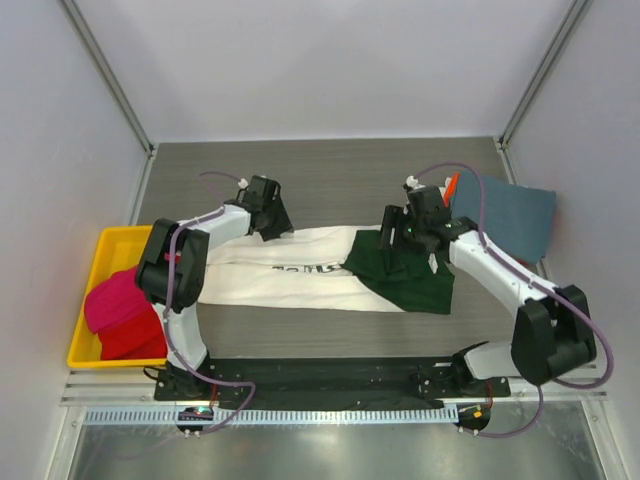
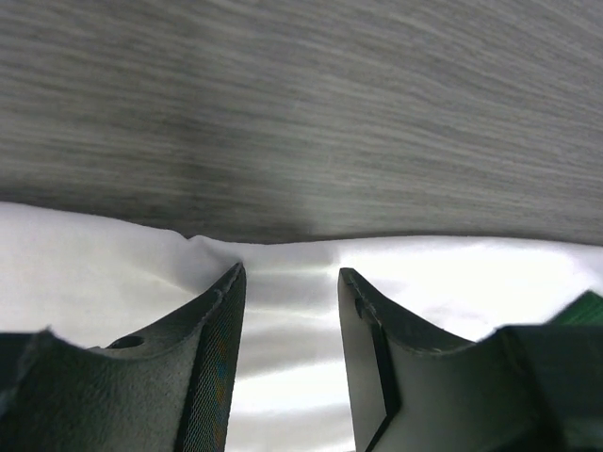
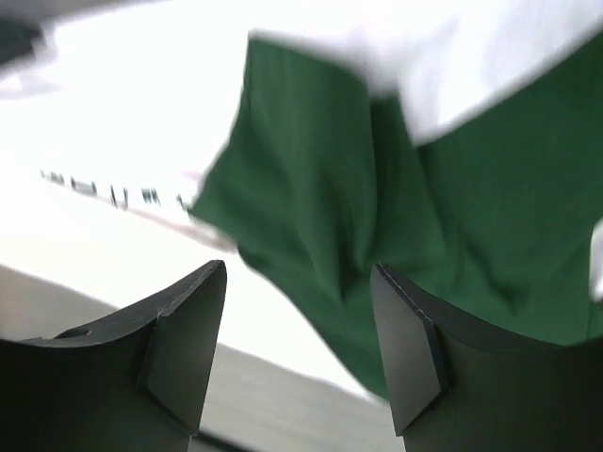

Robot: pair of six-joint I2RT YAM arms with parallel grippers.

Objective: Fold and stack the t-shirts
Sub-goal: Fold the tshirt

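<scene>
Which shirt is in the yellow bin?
The red-magenta shirt, bunched in the yellow bin at the left. The cream-and-green shirt lies spread out in the middle; the slate-blue shirt lies far right.

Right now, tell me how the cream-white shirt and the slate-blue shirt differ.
The cream-white shirt has dark green parts and a black print; the slate-blue shirt is plain. The cream-white shirt lies spread wide mid-table; the slate-blue shirt sits at the right edge, partly behind the right arm. The left gripper and right gripper, both open, are at the cream-white shirt, not the slate-blue shirt. Both lie on the table.
</scene>
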